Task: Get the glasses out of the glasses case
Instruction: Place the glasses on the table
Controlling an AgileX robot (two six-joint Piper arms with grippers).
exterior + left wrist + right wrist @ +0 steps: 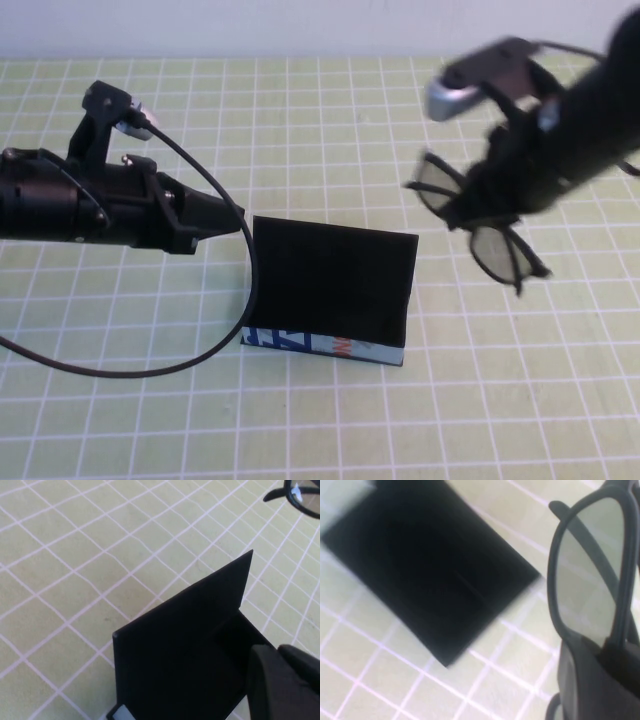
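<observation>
The glasses case stands open mid-table, black flap lid up, light-blue printed side facing front. It also shows in the left wrist view and the right wrist view. My left gripper is at the case's upper left edge, fingers closed together at that edge. My right gripper is raised to the right of the case, shut on the black glasses and holding them in the air. The glasses also show in the right wrist view and the left wrist view.
The green grid mat covers the table. The left arm's black cable loops down across the mat in front of the case's left end. A pale wall runs along the far edge.
</observation>
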